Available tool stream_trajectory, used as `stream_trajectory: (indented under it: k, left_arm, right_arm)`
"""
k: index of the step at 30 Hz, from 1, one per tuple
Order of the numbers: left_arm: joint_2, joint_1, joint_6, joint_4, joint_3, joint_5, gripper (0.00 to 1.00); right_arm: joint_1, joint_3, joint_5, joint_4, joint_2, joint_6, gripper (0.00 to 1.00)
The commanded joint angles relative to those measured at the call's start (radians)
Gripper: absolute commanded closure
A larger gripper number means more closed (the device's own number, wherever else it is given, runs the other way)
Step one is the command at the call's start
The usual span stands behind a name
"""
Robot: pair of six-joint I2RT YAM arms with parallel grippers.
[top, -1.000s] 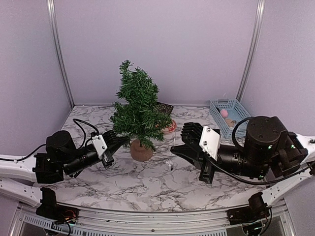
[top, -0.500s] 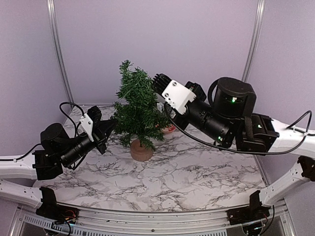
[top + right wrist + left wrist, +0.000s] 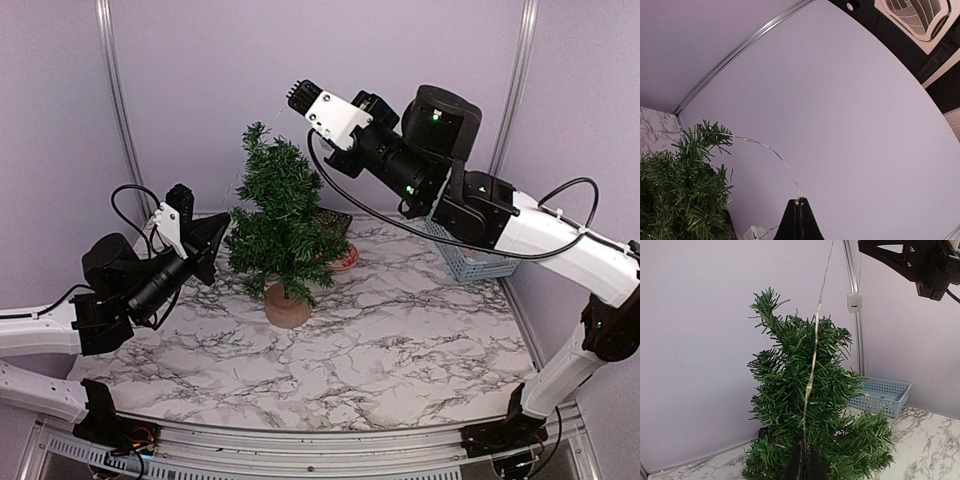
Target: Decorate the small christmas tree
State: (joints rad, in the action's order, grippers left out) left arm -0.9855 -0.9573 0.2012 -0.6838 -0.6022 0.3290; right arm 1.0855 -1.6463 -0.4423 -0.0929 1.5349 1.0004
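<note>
I have a thin light wire (image 3: 815,340) stretched between both arms. The left claw (image 3: 222,232) is clamped on it low at the left flank of the small christmas tree (image 3: 280,225). The right claw (image 3: 292,93) is clamped on its other end, high above the treetop and slightly right. The tree stands upright on the marble surface (image 3: 400,350) between them, so draping means swinging that upper end around its vertical axis.

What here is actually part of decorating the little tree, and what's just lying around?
Part of the job:
- small christmas tree
- thin wire string, strung between the arms
- left end effector and right end effector, both pinched shut on that string

Lying about for now:
- blue basket by the right wall
- reddish dish behind the tree
- dark mesh object behind the tree
</note>
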Motion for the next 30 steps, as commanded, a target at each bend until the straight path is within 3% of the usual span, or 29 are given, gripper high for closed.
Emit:
stream_trajectory:
  k: [1,10,16,30]
  left_arm:
    - [-0.025,0.02,-0.041,-0.062,-0.05,0.032,1.0]
    - [-0.057,0.067,-0.107,-0.088,-0.093,0.091,1.0]
    - [-0.054,0.104,-0.135,-0.078,-0.129,0.15,1.0]
    - [-0.159,0.231,-0.249,0.133,-0.266,0.155,1.0]
  right_arm:
    - [-0.053,-0.143,0.151,0.026,0.082,0.031,1.0]
    - [-0.147,-0.363,0.265,0.079,0.268,0.034,1.0]
    - [-0.182,-0.428,0.254,0.03,0.343,0.051,1.0]
    - [-0.287,-0.501,0.324,0.032,0.464,-0.023,1.0]
